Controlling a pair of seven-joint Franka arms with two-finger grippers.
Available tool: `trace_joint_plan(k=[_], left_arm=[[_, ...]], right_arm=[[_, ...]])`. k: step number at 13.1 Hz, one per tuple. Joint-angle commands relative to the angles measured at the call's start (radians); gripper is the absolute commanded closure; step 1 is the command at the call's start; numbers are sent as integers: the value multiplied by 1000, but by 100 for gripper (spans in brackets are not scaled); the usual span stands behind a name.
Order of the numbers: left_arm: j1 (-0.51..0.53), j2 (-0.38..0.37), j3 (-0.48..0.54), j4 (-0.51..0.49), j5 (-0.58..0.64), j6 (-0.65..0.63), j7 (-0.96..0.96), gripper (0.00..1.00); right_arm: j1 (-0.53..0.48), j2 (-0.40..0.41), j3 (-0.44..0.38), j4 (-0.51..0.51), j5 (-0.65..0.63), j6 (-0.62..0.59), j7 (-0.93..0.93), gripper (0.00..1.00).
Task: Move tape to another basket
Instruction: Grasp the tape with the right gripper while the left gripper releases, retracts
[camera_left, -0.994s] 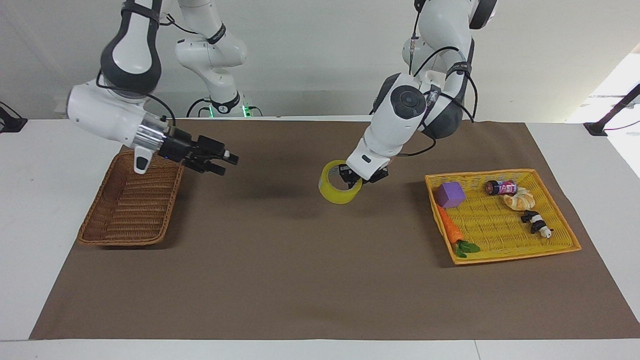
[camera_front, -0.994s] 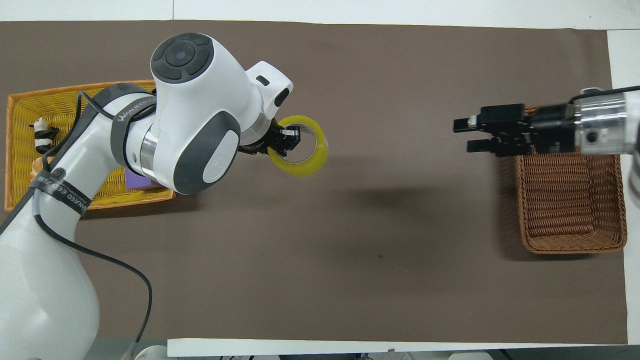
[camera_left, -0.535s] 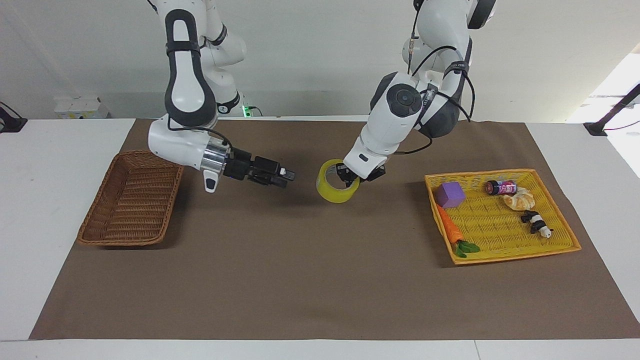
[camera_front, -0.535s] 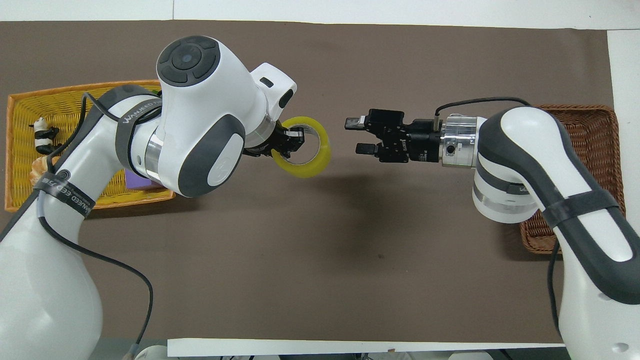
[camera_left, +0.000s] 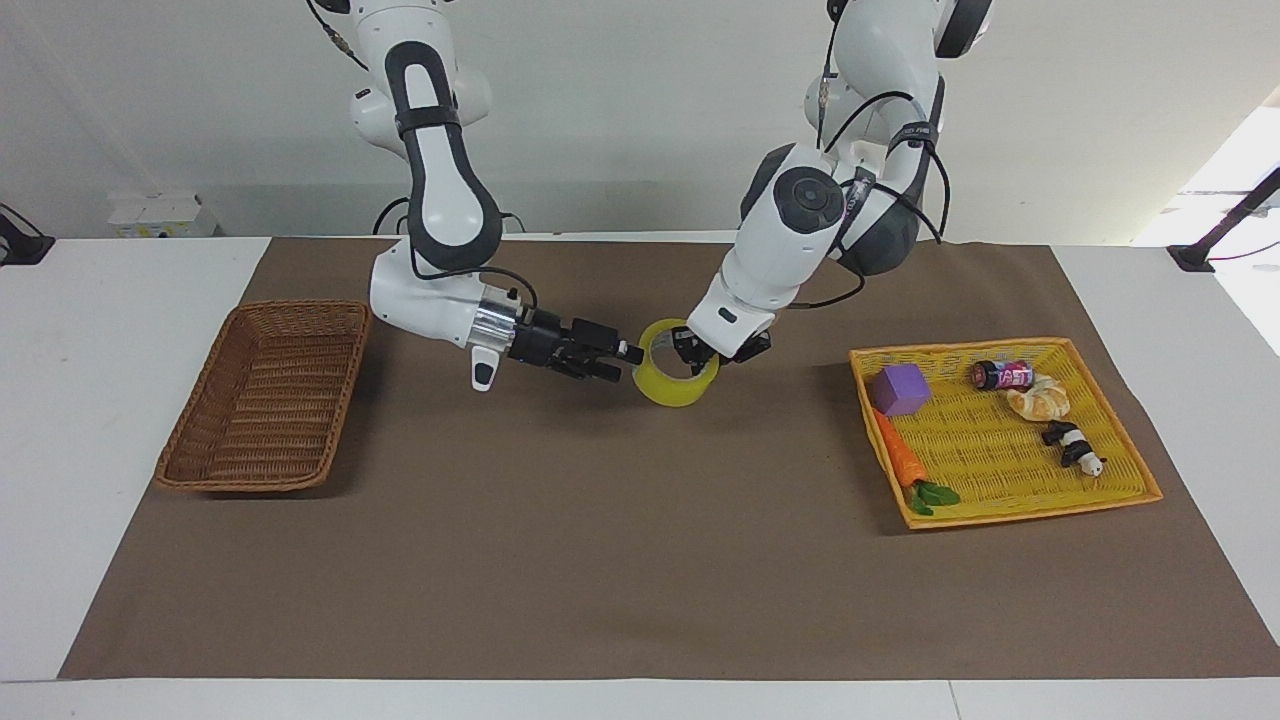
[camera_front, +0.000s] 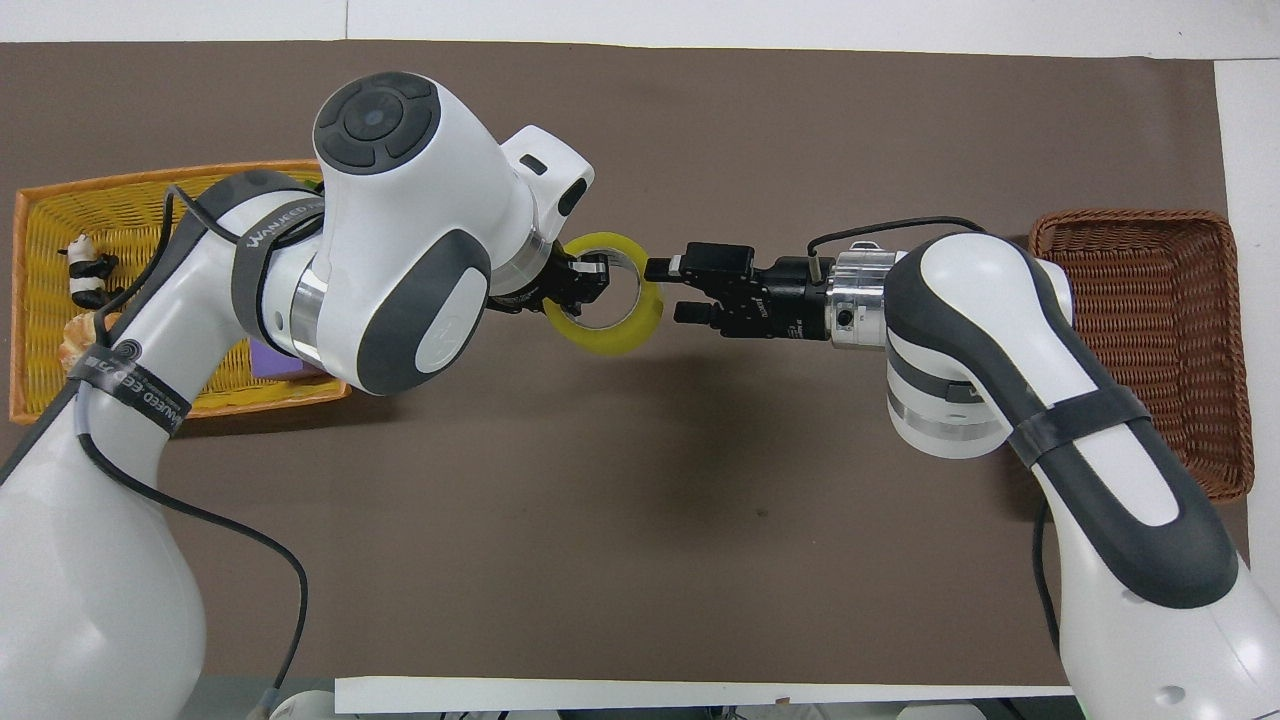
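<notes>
The yellow tape (camera_left: 672, 390) (camera_front: 612, 340) hangs over the middle of the brown mat. My left gripper (camera_left: 697, 356) (camera_front: 581, 281) is shut on its rim, one finger inside the ring. My right gripper (camera_left: 627, 362) (camera_front: 673, 291) reaches in level from the right arm's end. It is open, and its fingertips have come up to the tape's other edge; I cannot tell whether they touch it. The dark brown wicker basket (camera_left: 205, 415) (camera_front: 1140, 330) sits empty at the right arm's end of the table.
A yellow-orange woven tray (camera_left: 1000, 455) (camera_front: 50, 330) lies at the left arm's end. It holds a purple cube (camera_left: 900, 388), a carrot (camera_left: 900, 462), a can (camera_left: 1003, 375), a croissant (camera_left: 1040, 402) and a panda toy (camera_left: 1072, 446).
My right arm has swung from over the wicker basket across the mat to the tape, its gripper staying open. The left gripper and the tape have hardly moved.
</notes>
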Motion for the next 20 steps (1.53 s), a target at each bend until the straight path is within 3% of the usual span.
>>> trace_joint_plan(k=[1,4,6,7,10,11,15,16,17,18,20], left_arm=[[-17,-39,15,-43,-18,21,-9,100],[-17,-39,15,-43,-18,21,-9,100],[-16,-39,15,-43,-18,20,-8,100],[-17,-40,15,-44,-18,20,-9,100],[-17,-48,15,-64,-18,21,-6,100],[-16,-48,15,-64,-18,21,-6,100],[-25,-48,15,-63,-18,18,-8,100],[-25,-48,15,-61,-18,12,-9,92],[-24,-48,15,-57,-18,0,-8,57],[-24,-48,15,-50,-18,-5,-6,29],[-16,-75,15,-18,-18,-63,-8,13]], right_arm=[[20,-5,-3,-4,29,17,-32,0],[32,-3,-1,-3,31,41,-36,1],[32,-3,-1,0,31,41,-39,11],[32,-3,0,2,31,40,-40,22],[29,1,-1,3,44,32,-34,83],[25,1,-1,3,44,26,-32,97],[26,1,-1,10,46,27,-32,100],[26,0,-1,10,46,26,-31,100],[26,1,-1,10,46,24,-32,100],[26,1,-1,11,44,26,-32,100],[23,1,-1,11,46,23,-32,100]])
